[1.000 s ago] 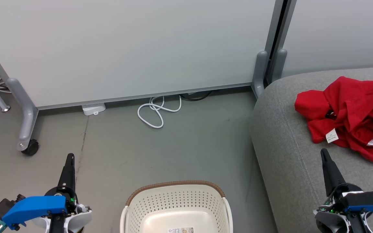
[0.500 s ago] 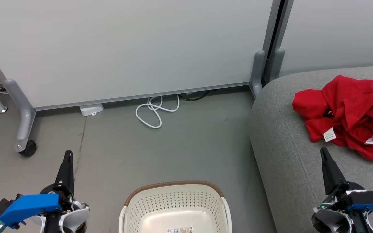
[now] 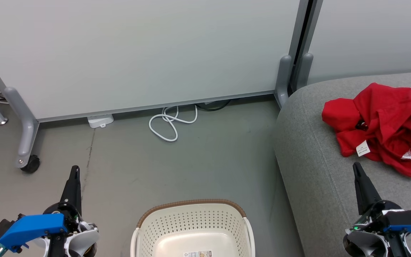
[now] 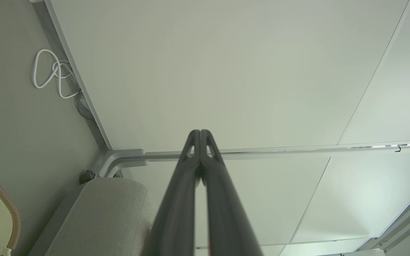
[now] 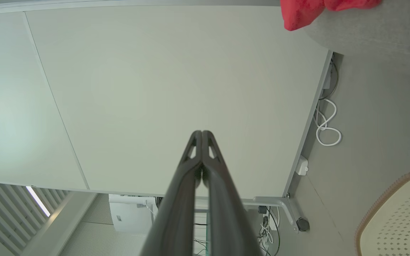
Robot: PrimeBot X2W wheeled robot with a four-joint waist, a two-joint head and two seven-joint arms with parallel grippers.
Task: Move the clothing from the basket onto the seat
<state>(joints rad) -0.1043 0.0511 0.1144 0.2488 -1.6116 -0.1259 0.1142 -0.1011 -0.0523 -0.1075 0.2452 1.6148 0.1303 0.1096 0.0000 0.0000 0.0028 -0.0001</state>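
The basket (image 3: 191, 203) looks bare inside where you can see it, so treat this as the closing check: look over its near half, which is cut off, before resting. Your left gripper (image 3: 74, 169), left of the basket, and right gripper (image 3: 356, 167), to its right, are pinched closed on nothing. The clothing (image 3: 387, 125) lies beyond and right of the basket on the seat (image 3: 312, 150), a crumpled bright red heap showing a small white tag (image 3: 363, 148).
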